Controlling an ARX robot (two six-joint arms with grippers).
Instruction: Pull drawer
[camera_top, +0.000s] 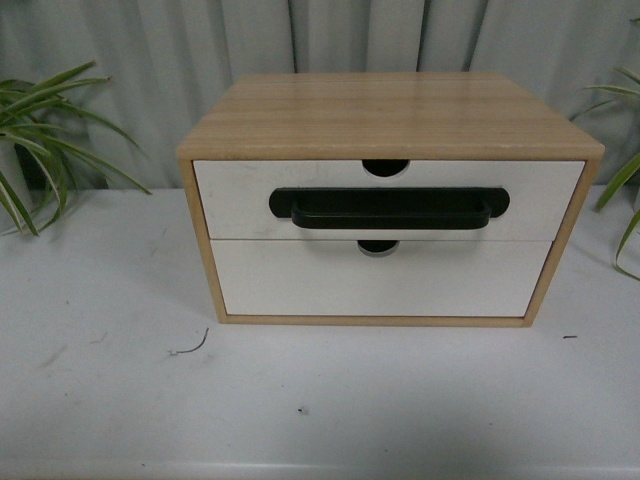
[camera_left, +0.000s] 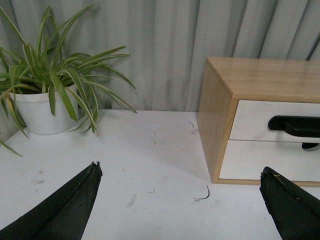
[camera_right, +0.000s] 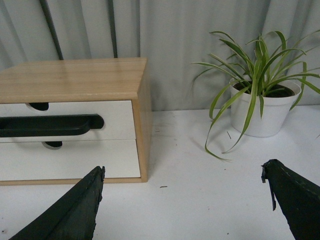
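A wooden box (camera_top: 390, 105) is set on the white tabletop (camera_top: 100, 400), in the middle near the back edge, with its front turned to the near edge, likely so it can be reached. The drawer (camera_top: 240, 195) is found in the top slot, pushed fully in, and its long black handle (camera_top: 390, 210) is stuck out in front so it can be hooked and pulled. The left claw (camera_left: 180, 171) and the right claw (camera_right: 182, 169) are both spread wide with nothing held, well apart from the handle, so the pull is judged not yet begun.
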